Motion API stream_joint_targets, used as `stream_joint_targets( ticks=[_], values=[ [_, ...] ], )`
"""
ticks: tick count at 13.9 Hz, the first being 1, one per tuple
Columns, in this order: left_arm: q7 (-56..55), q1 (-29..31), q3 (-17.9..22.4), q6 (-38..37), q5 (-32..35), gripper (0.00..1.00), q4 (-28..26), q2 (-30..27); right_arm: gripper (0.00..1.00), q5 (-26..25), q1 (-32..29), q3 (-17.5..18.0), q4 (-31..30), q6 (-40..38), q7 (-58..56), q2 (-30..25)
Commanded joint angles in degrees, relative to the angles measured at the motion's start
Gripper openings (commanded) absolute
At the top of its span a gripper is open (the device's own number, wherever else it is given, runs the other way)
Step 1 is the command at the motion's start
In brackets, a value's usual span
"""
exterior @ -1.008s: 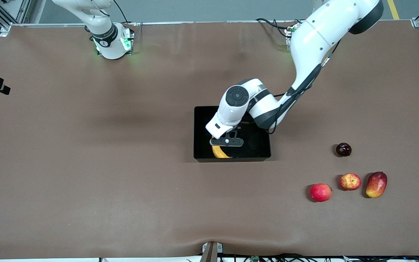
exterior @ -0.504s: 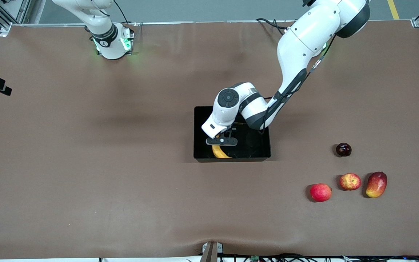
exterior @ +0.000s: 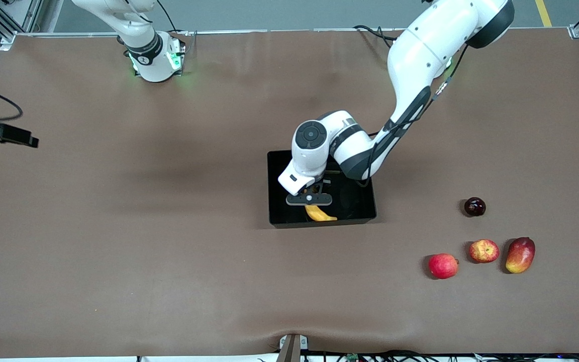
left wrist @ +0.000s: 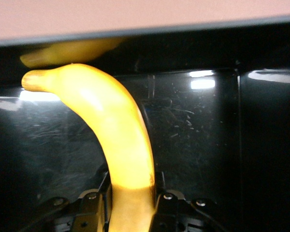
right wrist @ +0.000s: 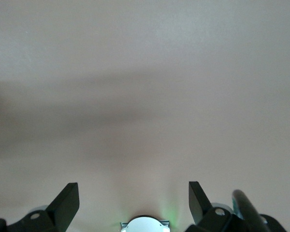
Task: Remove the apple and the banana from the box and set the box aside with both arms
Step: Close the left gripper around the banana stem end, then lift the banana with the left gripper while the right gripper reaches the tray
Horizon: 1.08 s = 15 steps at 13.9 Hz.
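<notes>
The black tray [exterior: 272, 186] lies mid-table. My left gripper [exterior: 313, 200] is down inside it, shut on the yellow banana [exterior: 321, 214], whose free end points at the tray wall nearer the front camera. In the left wrist view the banana [left wrist: 121, 130] runs out from between the fingers [left wrist: 165, 208] of the left gripper [left wrist: 132, 212] and is mirrored in the glossy wall [left wrist: 261, 29]. The small red apple with yellow patches [exterior: 484, 250] lies on the table toward the left arm's end. My right gripper [right wrist: 133, 200] is open and empty, high over bare table.
Beside the patched apple lie a plain red apple [exterior: 443, 265] and a red-yellow mango [exterior: 520, 254]. A dark round fruit [exterior: 474, 206] lies farther from the front camera than these. The brown table mat [exterior: 143, 251] is bare toward the right arm's end.
My left gripper has turned inside the tray, swinging the banana's free end toward the left arm's end. The tray has shifted slightly. The fruits on the table have not moved.
</notes>
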Motion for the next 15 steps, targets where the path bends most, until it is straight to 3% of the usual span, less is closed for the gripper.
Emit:
stream_joint_targets(
  ticks=[1,4,6,10,15],
  values=[
    [0.1,1.0,-1.7,-4.0,0.5,0.00,0.7,-3.0,1.00,0.9,2.5,0.1,0.6,-1.3,0.5,0.4],
    [0.1,1.1,-1.7,-6.0,0.1,0.00,0.8,-6.2,1.00,3.8,8.0,0.1,0.2,1.2,2.8,2.0],
    [1.9,3.7,-2.0,-9.0,-0.6,0.00,0.6,-9.2,1.00,8.8,11.1,0.1,-2.1,4.5,11.9,2.4],
    [20.5,13.2,-3.0,-14.4,-9.0,0.00,0.2,-15.1,1.00,10.5,25.6,0.0,-4.4,9.9,26.7,3.5],
    [36.8,23.8,-3.0,-17.8,-9.5,0.00,-0.2,-15.6,1.00,10.5,40.5,0.1,-5.4,26.4,40.6,11.8]
  ],
)
